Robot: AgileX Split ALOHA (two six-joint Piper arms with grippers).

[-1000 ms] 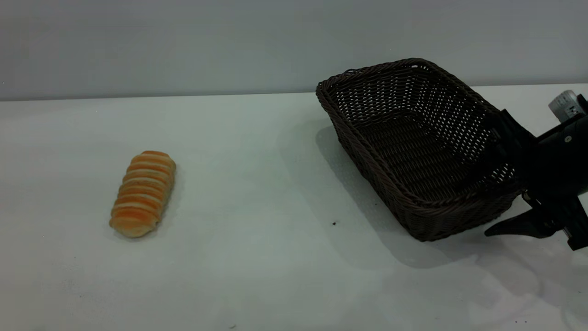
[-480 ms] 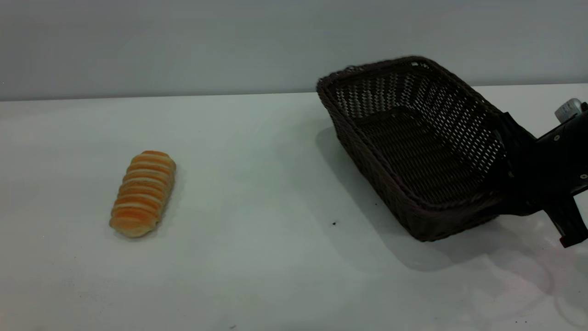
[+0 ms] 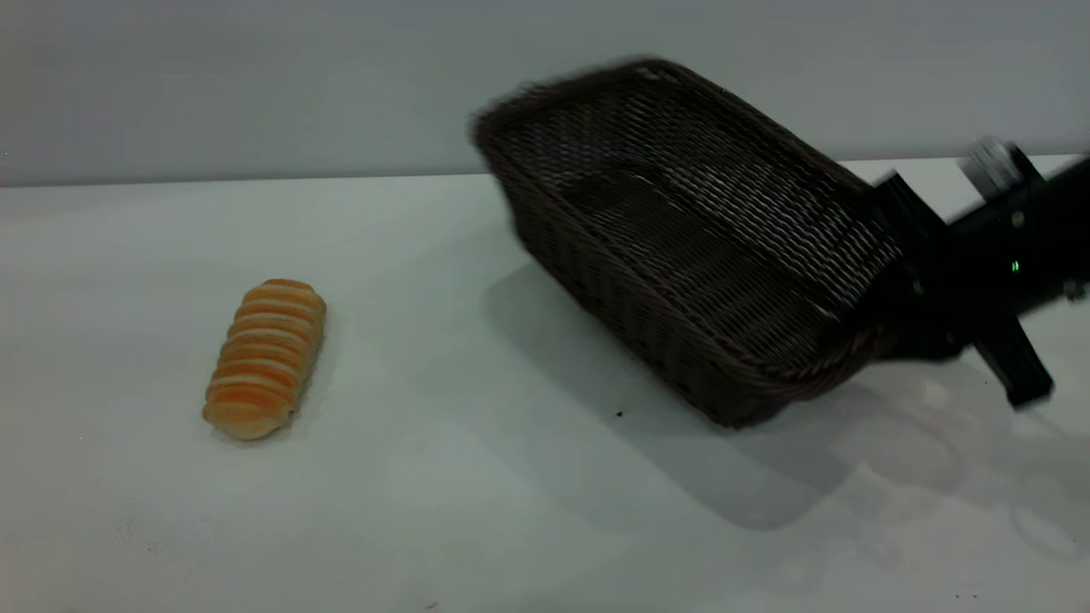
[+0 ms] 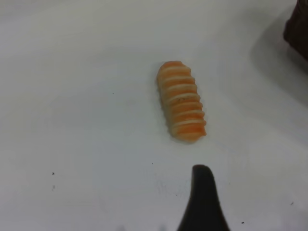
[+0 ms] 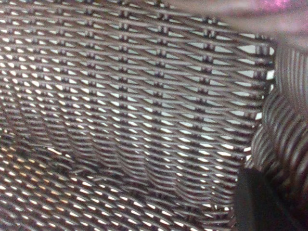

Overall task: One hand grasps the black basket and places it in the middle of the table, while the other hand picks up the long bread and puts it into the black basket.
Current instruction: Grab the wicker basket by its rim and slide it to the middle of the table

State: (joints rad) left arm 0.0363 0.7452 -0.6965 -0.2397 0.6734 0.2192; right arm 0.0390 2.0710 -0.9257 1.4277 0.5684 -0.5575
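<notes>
The black basket (image 3: 681,230) hangs tilted above the table (image 3: 426,511) at right of centre, its left end raised. My right gripper (image 3: 894,319) is shut on the basket's right end wall. In the right wrist view the weave (image 5: 125,106) fills the picture and one finger (image 5: 262,202) lies against it. The long bread (image 3: 266,358) lies on the table at the left. In the left wrist view it (image 4: 182,107) lies just ahead of my left gripper (image 4: 238,211). That gripper is open and empty above the table, with one finger (image 4: 203,202) showing. A corner of the basket (image 4: 298,24) also shows there.
A plain grey wall stands behind the table's far edge (image 3: 255,179). The basket's shadow (image 3: 681,460) falls on the table under it. A few tiny dark specks (image 3: 619,415) dot the tabletop.
My right gripper has closed on the basket's right end, lifted it and swung it left and up, more tilted. The bread has not moved.
</notes>
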